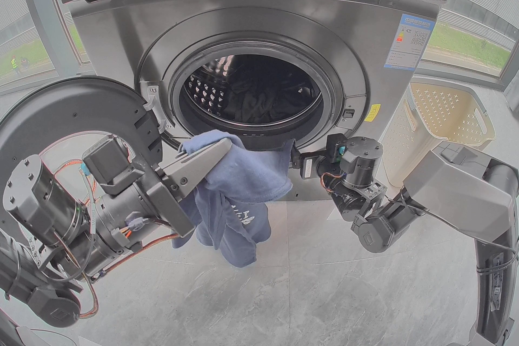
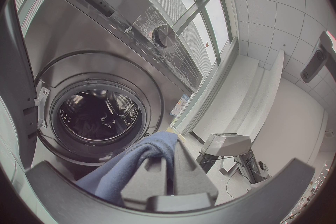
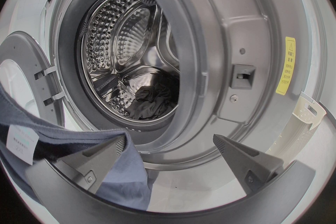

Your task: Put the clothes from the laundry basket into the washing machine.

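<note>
Two pincers, one garment. L pincer [image 2: 174,151] is pressed together on a fold of the blue garment [image 1: 243,185]. Cloth is bunched over its tips & trails down one side; nothing else in it. R pincer [image 3: 168,138] stands wide apart, clamped on nothing. The garment's other end lies draped over one finger [image 3: 101,158]; the other finger is bare.

In head view the cloth spans btw the two arms. Its top edge is about level w/ the lower rim of the drum mouth [image 1: 251,87], just in front of it. The bulk hangs below that rim toward the floor [image 1: 335,287]; can't tell if it touches.

Step, as I judge it: loading. Garment is at the washing machine [image 1: 281,22] but not yet inside. Door [image 1: 59,109] stands swung open on the robot's left. A dark item [image 3: 152,102] already lies at the bottom of the drum. Laundry basket [image 1: 448,114] sits on the floor by the machine's right front corner; its bottom is hidden.

Next move prob. calls for:
- raising the hanging bulk above the lower rim,
- pushing fwd thru the mouth,
- parting the L pincer only once well inside.

Risk: the tail snags on the rim or slides back out. R pincer is placed to shove the loose end in.
</note>
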Tool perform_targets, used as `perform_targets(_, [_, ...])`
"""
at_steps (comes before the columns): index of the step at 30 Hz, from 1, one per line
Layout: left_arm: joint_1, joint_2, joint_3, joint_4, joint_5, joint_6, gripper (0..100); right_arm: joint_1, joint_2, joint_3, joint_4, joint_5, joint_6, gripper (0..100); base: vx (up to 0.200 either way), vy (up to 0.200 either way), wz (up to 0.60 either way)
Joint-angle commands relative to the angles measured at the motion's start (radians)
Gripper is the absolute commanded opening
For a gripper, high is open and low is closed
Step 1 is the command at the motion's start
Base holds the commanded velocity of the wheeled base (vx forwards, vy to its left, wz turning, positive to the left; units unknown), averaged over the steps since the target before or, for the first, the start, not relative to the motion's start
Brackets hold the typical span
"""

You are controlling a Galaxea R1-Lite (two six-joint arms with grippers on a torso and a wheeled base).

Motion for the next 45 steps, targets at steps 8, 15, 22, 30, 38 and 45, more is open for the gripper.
perform_targets(8, [0.003, -0.004, -0.03, 0.001, 0.011, 0.002, 0, 0.063, 0.046, 0.016, -0.007, -0.002, 0.031, 100, 0.0, 0.0, 0.0])
perform_targets(15, [0.041, -0.005, -0.061, 0.001, 0.011, 0.0, 0, 0.063, 0.022, 0.122, -0.036, 0.066, 0.037, 100, 0.0, 0.0, 0.0])
perform_targets(22, [0.043, -0.002, -0.067, 0.002, 0.013, 0.0, 0, 0.088, 0.015, 0.202, -0.049, 0.083, 0.037, 100, 0.0, 0.0, 0.0])
perform_targets(30, [0.043, 0.01, -0.081, 0.002, 0.036, 0.0, 0, 0.109, -0.06, 0.34, -0.076, 0.11, 0.032, 100, 0.0, 0.0, 0.0])
perform_targets(38, [0.043, 0.019, -0.09, 0.002, 0.048, 0.0, 0, 0.126, -0.149, 0.464, -0.081, 0.139, 0.032, 100, 0.0, 0.0, 0.0])
perform_targets(45, [0.043, 0.021, -0.096, 0.002, 0.05, -0.001, 0, 0.138, -0.184, 0.488, -0.081, 0.159, 0.032, 100, 0.0, 0.0, 0.0])
